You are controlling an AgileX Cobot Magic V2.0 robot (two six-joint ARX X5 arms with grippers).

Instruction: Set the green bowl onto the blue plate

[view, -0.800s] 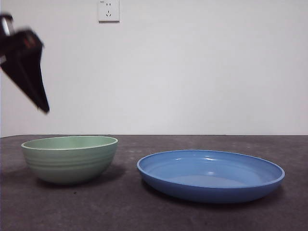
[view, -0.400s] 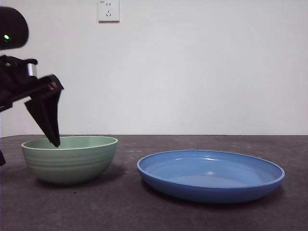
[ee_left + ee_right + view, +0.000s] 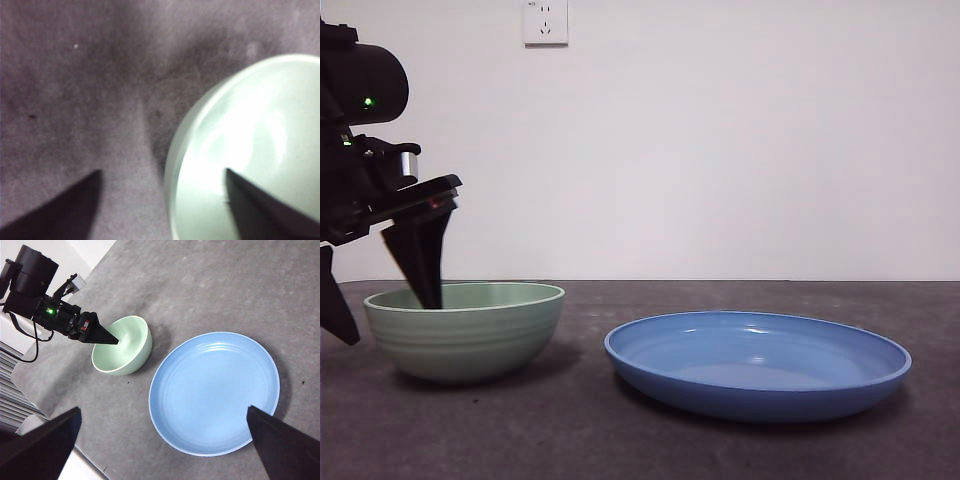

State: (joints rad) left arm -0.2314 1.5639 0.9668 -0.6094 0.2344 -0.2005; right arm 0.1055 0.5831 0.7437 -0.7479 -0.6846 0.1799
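Front view: the pale mint-green ridged round bowl (image 3: 466, 330) sits on the dark grey surface (image 3: 620, 440), beside but apart from the wide glossy blue plate (image 3: 758, 362). The left gripper (image 3: 382, 312) straddles the bowl's rim.

Left wrist view: fingers spread open, one finger (image 3: 260, 205) inside the bowl (image 3: 260, 135).

Right wrist view: the right gripper (image 3: 162, 440) hangs high, fingers open, holding nothing.

Even soft light, blurry wrist close-up
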